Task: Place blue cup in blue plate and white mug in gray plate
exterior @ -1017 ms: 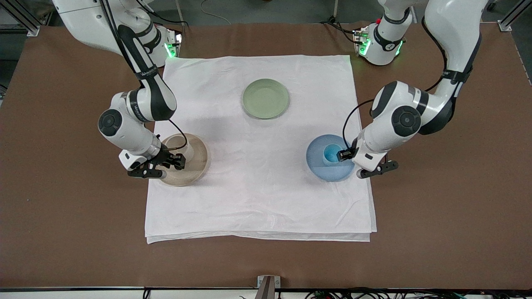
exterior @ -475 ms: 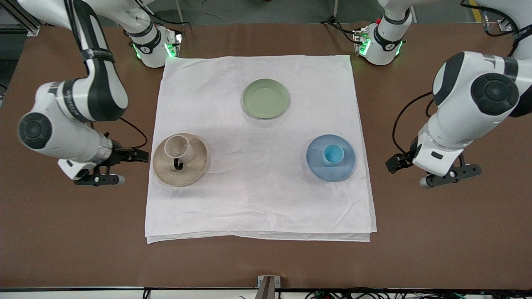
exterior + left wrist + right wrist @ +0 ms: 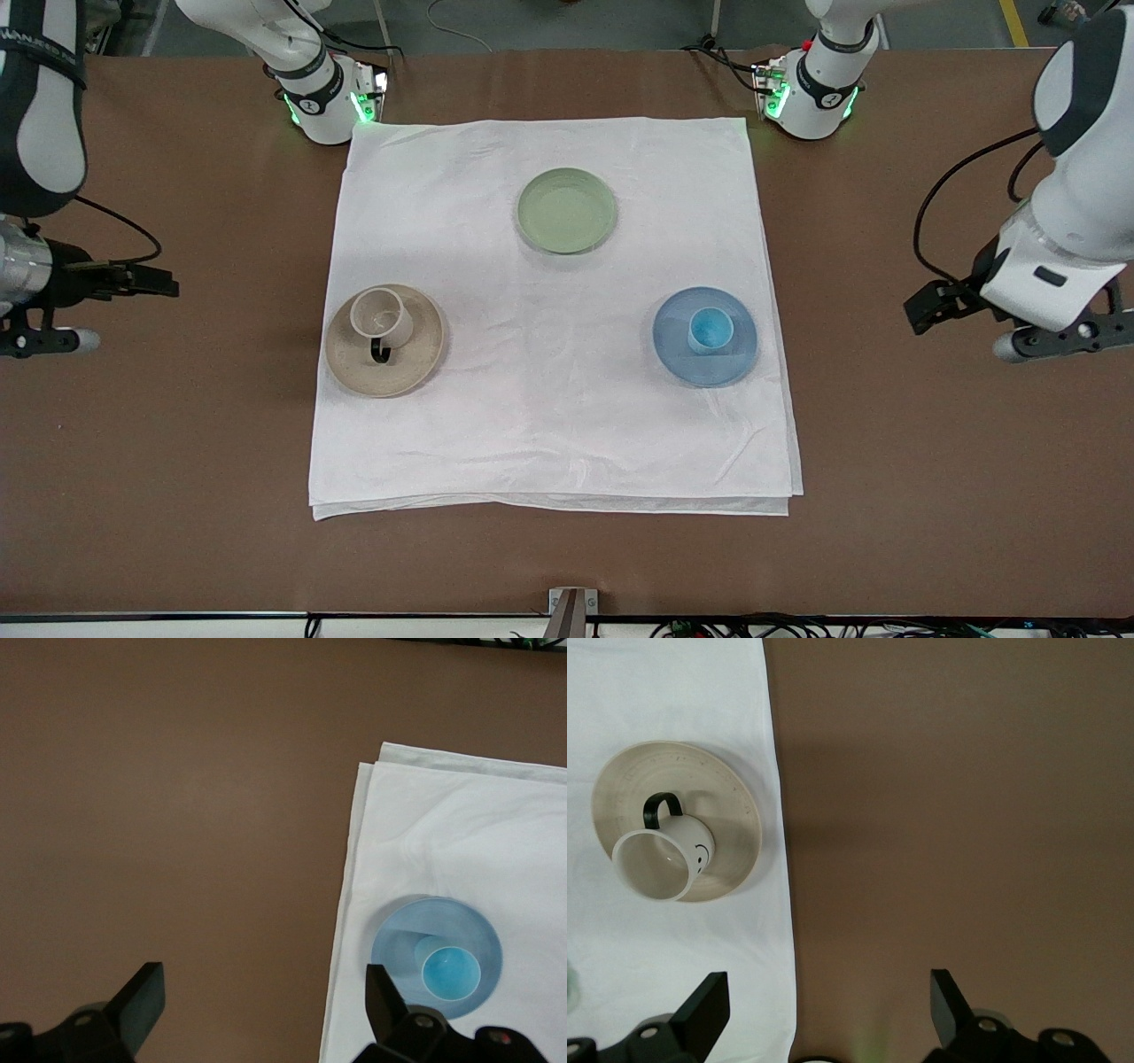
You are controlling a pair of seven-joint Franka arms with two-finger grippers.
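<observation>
The blue cup stands upright in the blue plate on the white cloth. The white mug with its dark handle stands in the gray plate. My left gripper is open and empty over the bare table at the left arm's end, well clear of the blue plate. My right gripper is open and empty over the bare table at the right arm's end. The left wrist view shows the cup in its plate past my open left gripper. The right wrist view shows the mug on its plate past my open right gripper.
A sage-green plate lies empty on the white cloth, farther from the front camera than the other two plates. The brown table surrounds the cloth. The arm bases stand along the table's back edge.
Both grippers have let go and drawn away from the plates toward their own ends of the table. The mug and cup stay in their plates.
</observation>
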